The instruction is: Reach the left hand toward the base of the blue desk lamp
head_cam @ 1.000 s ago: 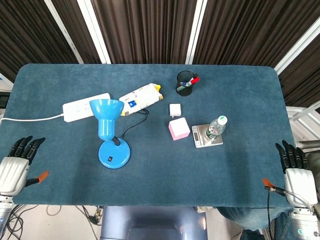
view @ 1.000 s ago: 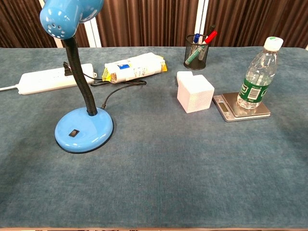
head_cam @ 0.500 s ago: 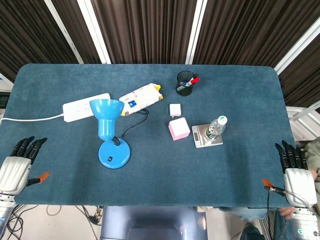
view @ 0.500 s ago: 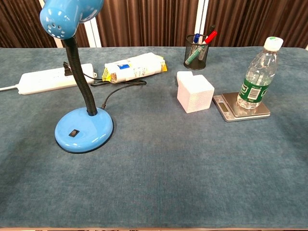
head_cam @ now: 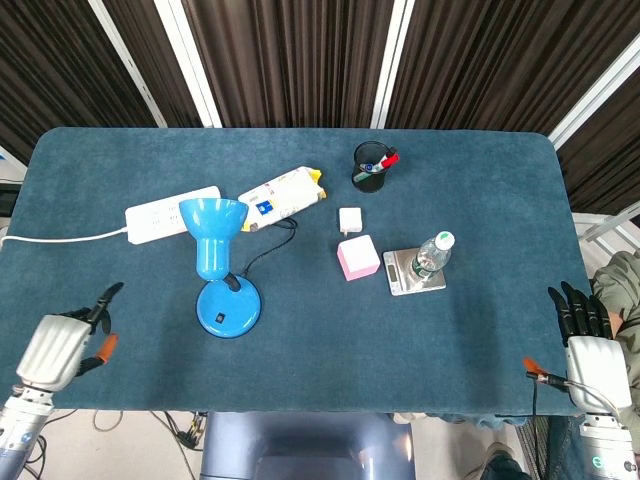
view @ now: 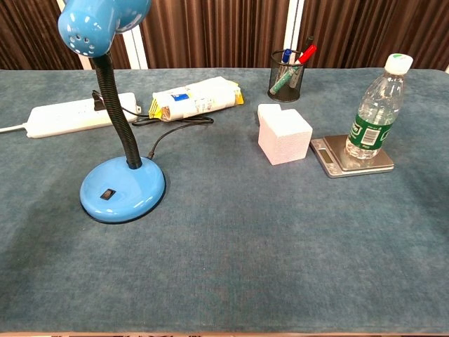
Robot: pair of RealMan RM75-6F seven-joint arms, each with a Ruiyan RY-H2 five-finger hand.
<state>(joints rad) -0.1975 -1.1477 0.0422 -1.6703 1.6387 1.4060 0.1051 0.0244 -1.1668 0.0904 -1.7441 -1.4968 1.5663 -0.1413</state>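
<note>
Nearest the robot, the left hand (head_cam: 62, 342) hangs over the table's near left corner, its dark fingers (head_cam: 103, 297) apart and holding nothing, pointing roughly toward the lamp. The right hand (head_cam: 587, 352) sits over the table's near right corner, fingers spread and empty. Neither hand shows in the chest view.

Between the left hand and the blue desk lamp (head_cam: 222, 272) lies a stretch of bare blue cloth — nothing stands in it. The lamp's round base (view: 123, 189) rests flat on the left half of the table, with a small dark switch (view: 106, 194) on its near side; the black gooseneck (view: 118, 119) rises from the back of the base and the shade (view: 102, 21) leans forward over it. The near strip of the table, across its whole width, carries nothing in either view.

Farther back, the lamp's black cord (view: 168, 130) curls away toward a white power strip (head_cam: 170, 212) at the left, whose own white cable (head_cam: 55, 238) runs off the left edge. A yellow-and-white packet (head_cam: 281, 195) lies just beside the strip. Toward the middle sit a pink-and-white cube (view: 285, 135) and a small white block (head_cam: 350, 219) behind it. To the right, a plastic water bottle (view: 377, 112) stands upright on a small silver scale (view: 351, 156) — well apart from the lamp. Farthest, a black mesh pen cup (view: 287, 76) holds several pens, with open cloth between it and the far edge.
</note>
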